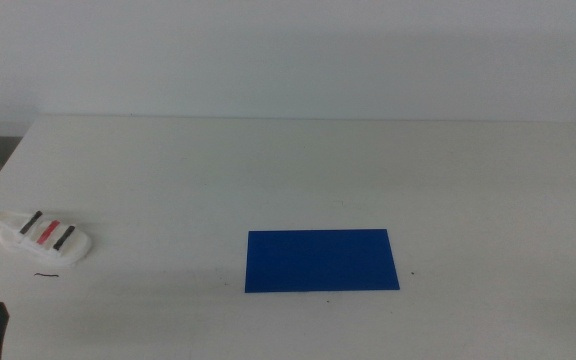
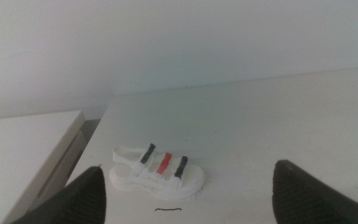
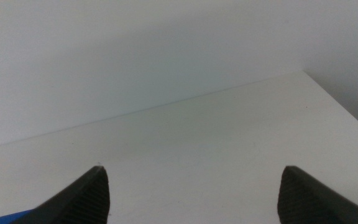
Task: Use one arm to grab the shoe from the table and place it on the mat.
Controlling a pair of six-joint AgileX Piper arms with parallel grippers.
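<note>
the shoe (image 1: 45,240) lay on the table (image 1: 368,170) near its left edge, well apart from the mat (image 1: 321,261). left gripper (image 2: 188,193) and right gripper (image 3: 191,196) both gaped wide, holding nothing.

White table (image 1: 298,170), white strapped shoe (image 1: 45,239) near its left edge, blue mat (image 1: 320,260) flat near centre, well apart
</note>
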